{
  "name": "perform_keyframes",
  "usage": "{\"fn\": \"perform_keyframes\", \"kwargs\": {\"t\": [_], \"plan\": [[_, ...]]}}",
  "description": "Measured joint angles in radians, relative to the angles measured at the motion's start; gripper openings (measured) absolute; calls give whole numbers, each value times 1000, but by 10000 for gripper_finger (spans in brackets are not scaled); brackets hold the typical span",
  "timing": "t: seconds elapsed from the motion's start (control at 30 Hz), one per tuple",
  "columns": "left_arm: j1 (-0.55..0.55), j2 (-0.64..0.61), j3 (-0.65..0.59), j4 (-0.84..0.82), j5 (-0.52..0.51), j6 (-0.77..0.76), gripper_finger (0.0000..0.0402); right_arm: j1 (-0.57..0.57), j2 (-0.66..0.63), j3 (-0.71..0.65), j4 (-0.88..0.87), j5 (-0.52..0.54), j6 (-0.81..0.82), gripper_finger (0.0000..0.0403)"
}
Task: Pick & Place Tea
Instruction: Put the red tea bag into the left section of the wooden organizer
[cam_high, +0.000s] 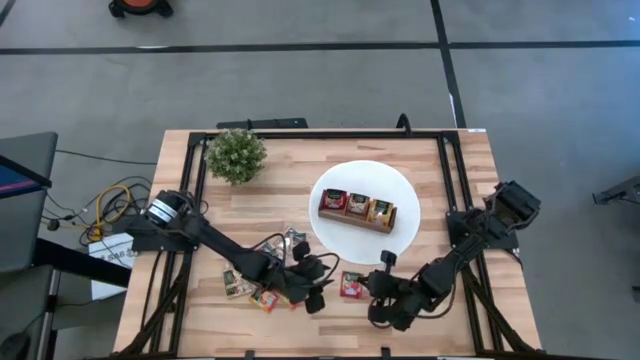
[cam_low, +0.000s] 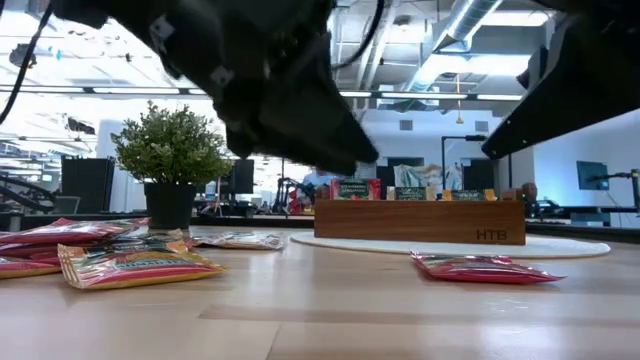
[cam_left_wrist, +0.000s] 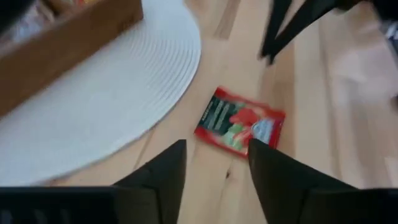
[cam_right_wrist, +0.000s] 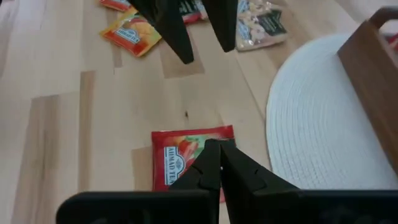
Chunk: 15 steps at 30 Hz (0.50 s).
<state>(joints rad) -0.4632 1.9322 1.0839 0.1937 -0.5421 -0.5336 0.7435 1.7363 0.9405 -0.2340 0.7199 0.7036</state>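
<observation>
One red tea sachet lies flat on the wooden bench, alone, just beside the near edge of the white plate and between the two pincers; the left wrist view shows it ahead of that arm's fingers, clear of the plate rim; the right wrist view shows it directly beneath the right arm's fingertips. The left pincer sits low over the bench beside the sachet, its fingers spread apart and holding nothing; the right pincer is on the sachet's other side, its fingers pressed together and empty, poised above the sachet, though whether they touch it cannot be told. More tea sachets lie in a loose cluster on the bench under the left arm, red and orange among them; in the low view they sit flat toward the left, with the single red one apart to the right. On the plate stands a brown wooden tray with three compartments, each holding upright sachets; the low view shows its front wall. A small green plant stands at the far left part of the bench, well apart from both pincers.
</observation>
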Motion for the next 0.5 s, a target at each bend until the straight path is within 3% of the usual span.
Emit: {"fn": "perform_keyframes", "kwargs": {"t": [0.1,0.3,0.5], "plan": [[12,31,1,14,11,-11,176,-17,0,-1,3,-18,33,0],[34,83,0,18,-3,-49,151,-44,0,-29,40,-6,121,8],[46,89,0,15,-5,-85,146,-37,0,-30,26,45,144,59]]}}
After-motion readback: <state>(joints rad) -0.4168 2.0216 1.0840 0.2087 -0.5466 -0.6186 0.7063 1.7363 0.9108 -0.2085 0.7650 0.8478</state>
